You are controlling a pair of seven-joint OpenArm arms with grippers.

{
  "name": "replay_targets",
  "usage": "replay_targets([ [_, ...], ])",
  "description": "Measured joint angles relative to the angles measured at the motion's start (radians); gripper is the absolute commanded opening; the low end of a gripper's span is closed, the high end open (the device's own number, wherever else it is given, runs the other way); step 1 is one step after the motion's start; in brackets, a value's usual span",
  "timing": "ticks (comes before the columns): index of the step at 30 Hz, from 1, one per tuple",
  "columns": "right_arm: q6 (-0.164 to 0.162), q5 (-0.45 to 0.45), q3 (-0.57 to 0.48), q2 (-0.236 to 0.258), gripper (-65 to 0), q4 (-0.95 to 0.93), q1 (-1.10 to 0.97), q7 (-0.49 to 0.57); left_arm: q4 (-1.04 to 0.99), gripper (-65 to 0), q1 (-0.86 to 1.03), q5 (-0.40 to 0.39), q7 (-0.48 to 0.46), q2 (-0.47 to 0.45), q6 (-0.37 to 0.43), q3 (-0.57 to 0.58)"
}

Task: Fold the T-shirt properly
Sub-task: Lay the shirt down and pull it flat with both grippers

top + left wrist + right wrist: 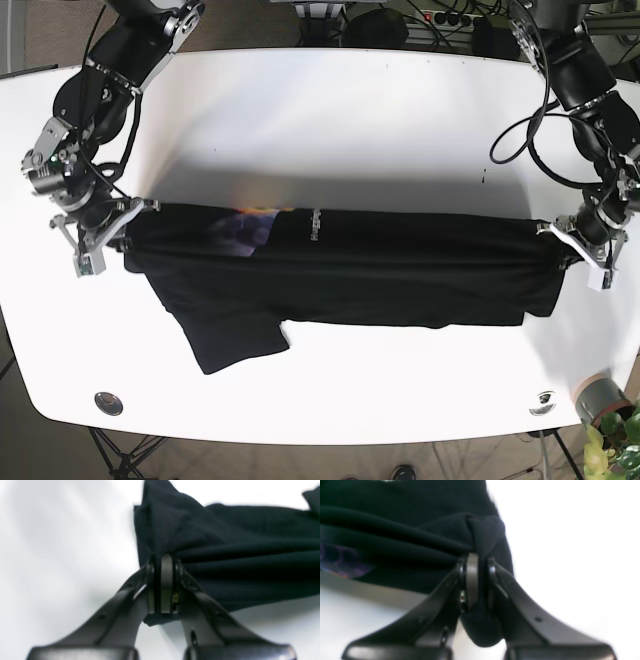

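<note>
**Both arms hold the shirt taut across the surface, mid-spread**

The black cotton T-shirt (340, 270) lies stretched in a long band across the middle of the white round-cornered surface (330, 130), with one sleeve (225, 335) splayed toward the near edge. The left gripper (163, 580) has its jaws clenched on a bunched end of cloth, as the left wrist view shows; the right gripper (476, 580) is likewise clamped on a gathered wad at the other end. In the base view the upper edge between them looks pulled straight and slightly raised, with a patch of coloured print (245, 228) showing near the right arm's end.

My reading is that the shirt is being spread out: the two held ends are being drawn away from the body of the shirt. The next move would call for both arms to travel together at even height, lay the edge down square, and only then let go.

Both wrist views are soft and blurred. How many layers each pair of jaws holds cannot be told, and the print is mostly hidden in the gathered cloth. A small potted plant (605, 410) is cut off at the corner.
</note>
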Motion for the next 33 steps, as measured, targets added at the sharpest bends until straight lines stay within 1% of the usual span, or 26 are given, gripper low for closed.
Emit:
replay_targets([
  [4,-0.001,0.003,0.056,-0.040,-62.6,-0.001,-0.061,-0.001,0.011,-65.0,0.069,-0.010,0.001,0.000,-0.002,-0.021],
  [6,0.000,0.027,0.081,-0.050,-62.6,-0.001,-0.085,-0.001,0.012,-65.0,0.099,-0.011,0.001,0.001,-0.003,-0.040],
  [9,0.001,0.113,0.105,-0.048,-62.6,0.000,-0.139,-0.005,0.014,-65.0,0.145,-0.016,0.000,0.000,-0.003,-0.067],
  [12,-0.014,0.197,0.112,-0.047,-62.6,0.000,-0.200,-0.008,0.015,-65.0,0.187,-0.009,0.001,0.000,-0.004,-0.082],
  [13,-0.013,0.216,0.113,-0.047,-62.6,0.000,-0.212,-0.008,0.015,-65.0,0.195,-0.010,0.000,0.000,-0.003,-0.082],
  [16,-0.016,0.274,0.114,-0.044,-62.5,0.000,-0.255,-0.006,0.015,-65.0,0.222,0.003,-0.001,-0.001,-0.047,-0.084],
  [19,-0.016,0.298,0.114,-0.043,-62.5,0.001,-0.297,-0.005,0.015,-65.0,0.251,0.007,-0.007,-0.002,-0.086,-0.086],
  [21,-0.018,0.317,0.114,-0.042,-62.5,0.001,-0.321,-0.004,0.016,-65.0,0.268,0.008,-0.006,-0.003,-0.090,-0.086],
  [24,-0.018,0.322,0.115,-0.042,-62.1,0.001,-0.349,-0.002,0.016,-65.0,0.291,0.007,-0.010,-0.009,-0.091,-0.086],
  [26,-0.018,0.340,0.114,-0.042,-58.5,0.001,-0.369,0.003,0.016,-58.8,0.307,0.008,-0.011,-0.011,-0.094,-0.085],
  [27,-0.018,0.344,0.114,-0.042,-54.2,0.001,-0.377,0.003,0.016,-53.9,0.313,0.008,-0.011,-0.012,-0.094,-0.085],
  [29,-0.018,0.346,0.114,-0.041,-43.4,0.001,-0.400,0.004,0.016,-43.8,0.328,0.010,-0.010,-0.022,-0.094,-0.079],
  [30,-0.018,0.352,0.114,-0.041,-38.5,0.001,-0.414,0.004,0.016,-40.1,0.336,0.011,-0.011,-0.029,-0.094,-0.078],
  [31,-0.019,0.362,0.115,-0.040,-31.5,0.003,-0.424,0.004,0.016,-35.7,0.339,0.011,-0.010,-0.034,-0.094,-0.078],
  [33,-0.019,0.373,0.115,-0.039,-23.1,0.021,-0.455,0.008,0.016,-31.0,0.346,0.017,-0.010,-0.043,-0.093,-0.085],
])
